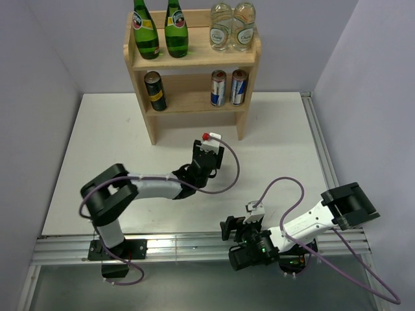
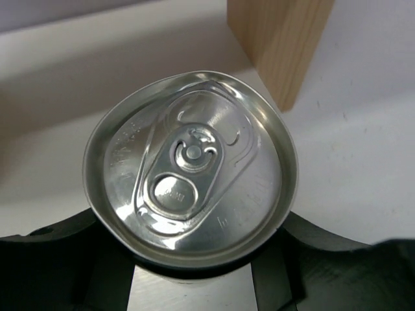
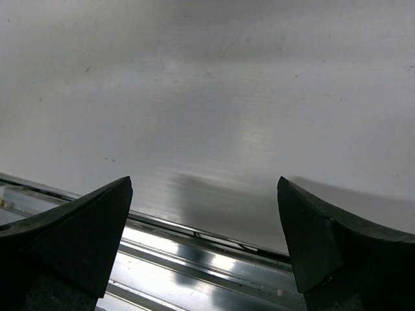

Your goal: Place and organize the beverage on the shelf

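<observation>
The left gripper pinches a can before the shelf at the table's far edge: keep it upright, set it beside the dark can; the right gripper rests spread, near edge.

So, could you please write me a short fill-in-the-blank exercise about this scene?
1. In the top view, the green bottles stand ___ of the clear bottles on the shelf.
2. The shelf's lower board holds ___ cans.
3. The left hand is shut on a ___.
4. The right hand has its jaws ___.
Missing: left; three; can; open.
</observation>
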Robot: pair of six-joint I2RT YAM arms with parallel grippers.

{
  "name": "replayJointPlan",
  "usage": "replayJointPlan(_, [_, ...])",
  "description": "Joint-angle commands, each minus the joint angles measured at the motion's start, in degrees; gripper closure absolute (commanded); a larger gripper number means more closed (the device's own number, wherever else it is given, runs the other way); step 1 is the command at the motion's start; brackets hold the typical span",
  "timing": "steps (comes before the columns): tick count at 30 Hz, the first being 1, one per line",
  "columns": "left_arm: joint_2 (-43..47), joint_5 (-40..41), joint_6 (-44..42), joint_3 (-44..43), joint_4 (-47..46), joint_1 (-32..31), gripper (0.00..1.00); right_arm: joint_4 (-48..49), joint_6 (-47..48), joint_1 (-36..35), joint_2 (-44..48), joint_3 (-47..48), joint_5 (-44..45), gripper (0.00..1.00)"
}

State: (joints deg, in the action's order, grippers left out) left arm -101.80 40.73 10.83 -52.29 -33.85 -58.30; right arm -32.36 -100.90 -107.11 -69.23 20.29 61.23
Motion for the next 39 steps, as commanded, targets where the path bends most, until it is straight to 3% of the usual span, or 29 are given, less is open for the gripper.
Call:
replayJointPlan(1, [11.3, 3.7, -2.4, -3.3, 3.8, 1.6, 1.0, 1.2, -1.1, -0.5, -0.6, 0.1, 2.6, 0.0])
replayJointPlan(10, [19.6, -1.5, -1.2, -11.3, 15.8, 13.1, 1.0, 2.3, -0.6, -0.5, -1.6, 0.8, 2.8, 0.0])
replayJointPlan(17, [17.5, -3.7, -2.9, -16.8, 14.5, 18.5, 1.0, 2.3, 0.0, -0.5, -2.7, 1.9, 2.9, 0.0])
replayJointPlan(39, [4.0, -2.9, -5.8, -31.5, 13.0, 22.1, 1.0, 2.3, -2.3, -0.5, -2.5, -0.5, 2.4, 0.0])
